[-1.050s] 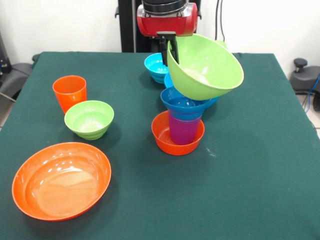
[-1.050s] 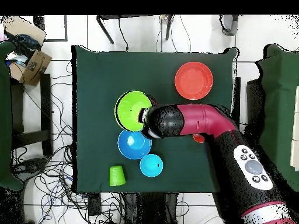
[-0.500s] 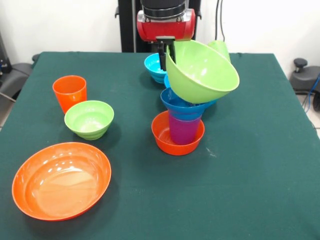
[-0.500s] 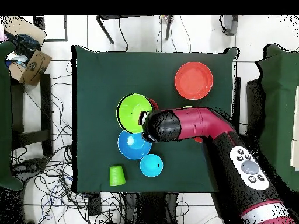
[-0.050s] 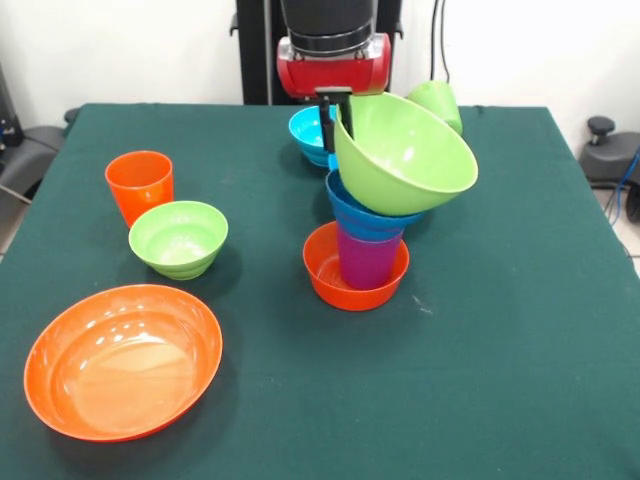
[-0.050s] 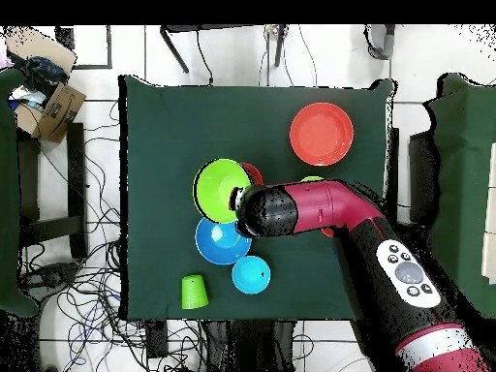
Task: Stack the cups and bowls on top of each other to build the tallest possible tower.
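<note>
The large green bowl (image 5: 403, 152) has swung lower and more level over the tower (image 5: 362, 245) since a second ago. Left stand the large orange bowl (image 5: 122, 360), orange cup (image 5: 139, 185) and small green bowl (image 5: 179, 238). The gripper (image 5: 337, 108) pinches the large green bowl's rim.

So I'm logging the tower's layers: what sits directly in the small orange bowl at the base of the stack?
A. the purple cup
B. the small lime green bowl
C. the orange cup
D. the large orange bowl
A: in the front view the purple cup stands inside the small orange bowl, with a dark blue bowl above it.
</note>
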Robot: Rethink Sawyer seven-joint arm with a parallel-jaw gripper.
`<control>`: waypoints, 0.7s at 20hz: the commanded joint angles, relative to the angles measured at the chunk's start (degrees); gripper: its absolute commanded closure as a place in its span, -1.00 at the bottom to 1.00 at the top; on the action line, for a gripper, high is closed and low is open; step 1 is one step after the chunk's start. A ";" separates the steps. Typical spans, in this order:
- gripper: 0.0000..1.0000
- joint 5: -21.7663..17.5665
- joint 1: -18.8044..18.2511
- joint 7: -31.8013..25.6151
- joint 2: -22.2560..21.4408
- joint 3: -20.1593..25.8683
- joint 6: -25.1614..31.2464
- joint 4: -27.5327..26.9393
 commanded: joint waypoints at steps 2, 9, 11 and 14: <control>1.00 -4.47 1.36 -4.74 2.47 0.87 -3.42 -0.91; 1.00 -4.63 0.40 -5.55 2.51 1.56 -3.48 -0.42; 1.00 -4.58 -0.29 -6.03 2.77 2.20 -3.99 -0.21; 1.00 -4.30 -1.11 -6.83 3.15 3.05 -4.23 -0.26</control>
